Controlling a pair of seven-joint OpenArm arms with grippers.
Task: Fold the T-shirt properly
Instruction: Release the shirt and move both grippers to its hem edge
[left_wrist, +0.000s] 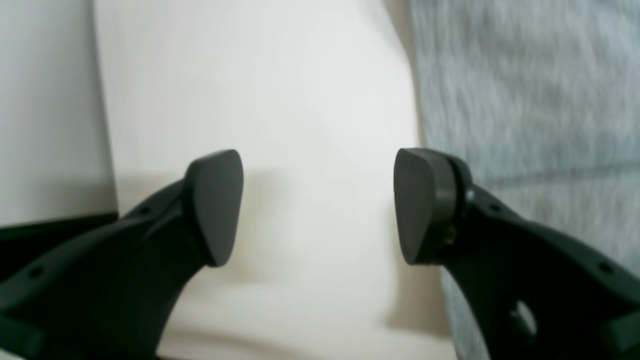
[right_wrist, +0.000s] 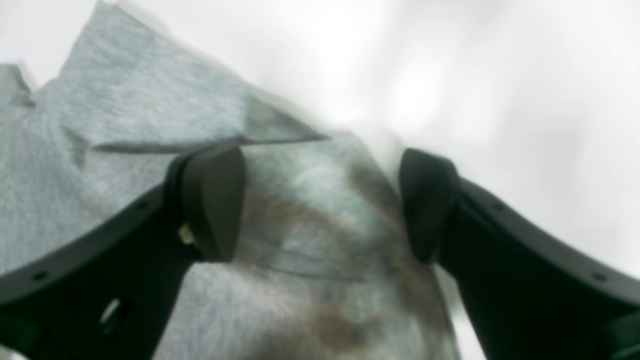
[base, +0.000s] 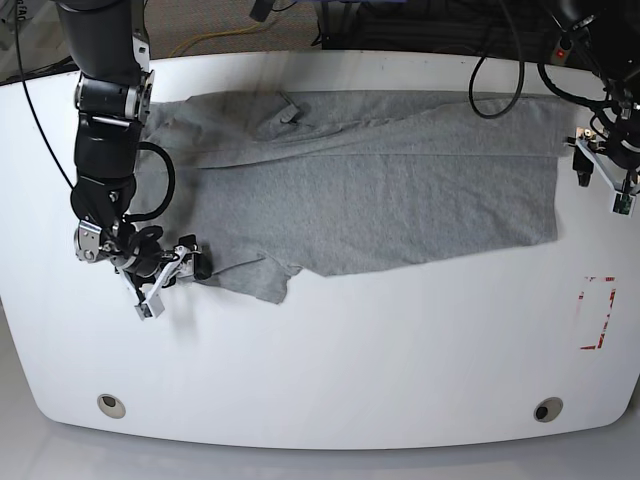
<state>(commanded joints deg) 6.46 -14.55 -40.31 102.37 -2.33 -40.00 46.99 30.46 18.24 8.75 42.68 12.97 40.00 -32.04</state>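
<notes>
The T-shirt (base: 380, 190) lies spread across the far half of the table (base: 330, 370), its length running left to right. One sleeve reaches toward the near left, where the right gripper (base: 195, 266) sits at the sleeve's edge. The left gripper (base: 600, 160) stands just beside the T-shirt's right edge.
</notes>
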